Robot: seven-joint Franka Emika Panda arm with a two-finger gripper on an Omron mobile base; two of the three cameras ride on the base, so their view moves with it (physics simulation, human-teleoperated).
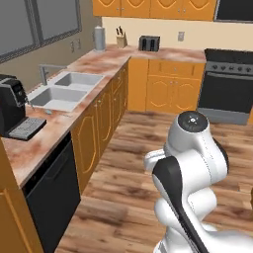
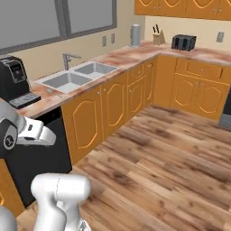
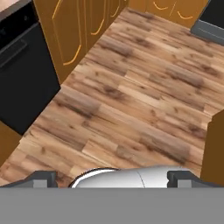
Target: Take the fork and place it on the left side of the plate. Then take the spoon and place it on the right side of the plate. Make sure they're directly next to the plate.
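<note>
Our two-finger gripper (image 3: 112, 178), fingertips spread wide, hangs over the brown wood-plank floor (image 3: 131, 96). At the left base view's left we see the black coffee machine (image 1: 12, 106) beside the grey double sink (image 1: 62, 91).

The pincer (image 3: 113, 177) hangs with its tips spread wide above the wooden floor (image 3: 131, 92), beside orange cabinets (image 3: 74, 30).

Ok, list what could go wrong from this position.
The gripper hangs open over bare wood floor, holding nothing, so no grasp is lined up. The counter beside the arm carries a coffee machine and sink; a wide swing there could strike the machine.
</note>
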